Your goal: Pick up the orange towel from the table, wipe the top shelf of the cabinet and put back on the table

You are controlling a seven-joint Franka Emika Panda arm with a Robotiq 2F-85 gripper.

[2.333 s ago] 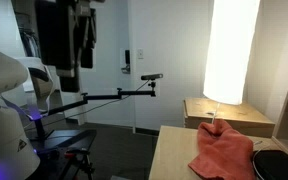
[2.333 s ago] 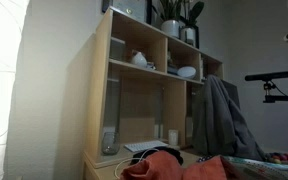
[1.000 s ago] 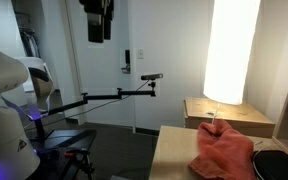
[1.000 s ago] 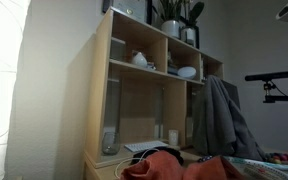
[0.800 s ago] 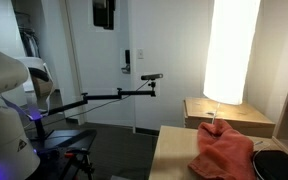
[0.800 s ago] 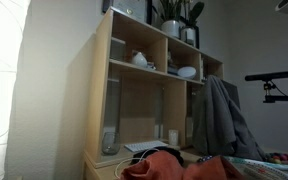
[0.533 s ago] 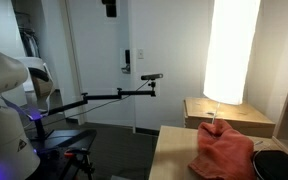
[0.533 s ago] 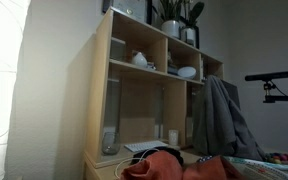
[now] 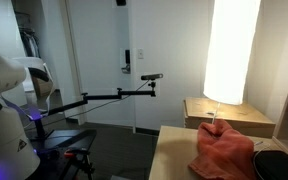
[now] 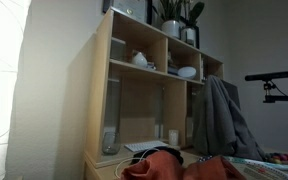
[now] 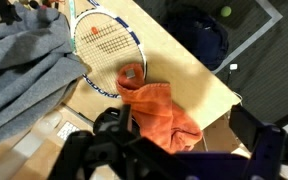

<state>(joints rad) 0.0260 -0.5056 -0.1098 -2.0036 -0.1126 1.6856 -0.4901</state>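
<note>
Lying crumpled mid-frame in the wrist view, the orange towel [image 11: 156, 112] rests on the table [image 11: 187, 60]; it looks soft, light (probably floppy), best pinched at a raised fold. The gripper [image 11: 179, 165] gapes wide, empty.

Lived-in home room, light-wood cubby cabinet [image 10: 149, 95] holding bowls [image 10: 187, 71] and potted plants [image 10: 174, 14], grey clothing [image 10: 219, 120] draped beside it, tennis racket [image 11: 104, 42] on table [image 11: 179, 65], white door [image 9: 99, 70]

Blown-out lamp glare; dim, soft room
</note>
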